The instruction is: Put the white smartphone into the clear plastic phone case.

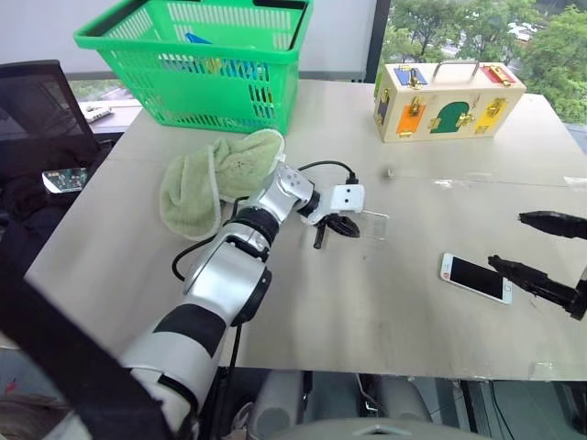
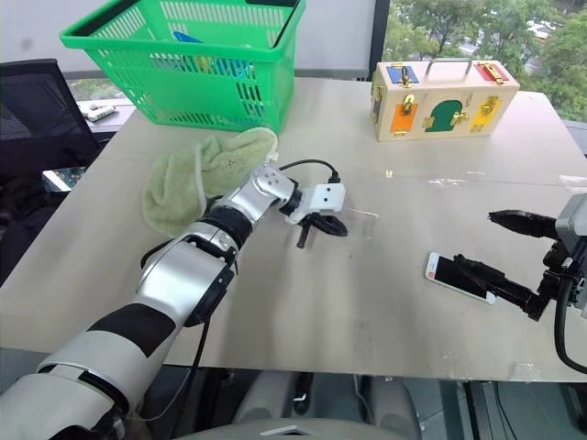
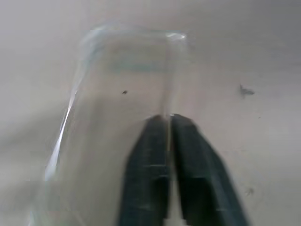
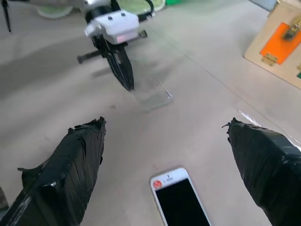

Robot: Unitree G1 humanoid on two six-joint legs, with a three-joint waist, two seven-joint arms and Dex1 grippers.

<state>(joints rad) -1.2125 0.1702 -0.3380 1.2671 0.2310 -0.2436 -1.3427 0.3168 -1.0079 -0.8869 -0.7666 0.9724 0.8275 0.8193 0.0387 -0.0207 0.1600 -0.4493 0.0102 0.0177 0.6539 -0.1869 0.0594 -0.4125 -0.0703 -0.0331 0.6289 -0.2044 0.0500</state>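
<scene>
The clear plastic phone case [image 1: 370, 225] lies flat in the middle of the table, almost invisible. My left gripper [image 1: 341, 227] reaches to it from the left and is shut on its near long rim; the left wrist view shows the rim [image 3: 122, 70] pinched between the two closed fingers [image 3: 150, 155]. The white smartphone [image 1: 475, 278] lies screen up on the table to the right of the case, apart from it. My right gripper [image 1: 506, 240] hovers above the phone's right end, open wide, with nothing between its fingers; the phone [image 4: 181, 200] shows between them in the right wrist view.
A green basket [image 1: 197, 55] stands at the back left, with a green cloth [image 1: 215, 179] in front of it, beside my left arm. A wooden lock box [image 1: 447, 101] sits at the back right. A dark chair [image 1: 37, 119] stands off the table's left edge.
</scene>
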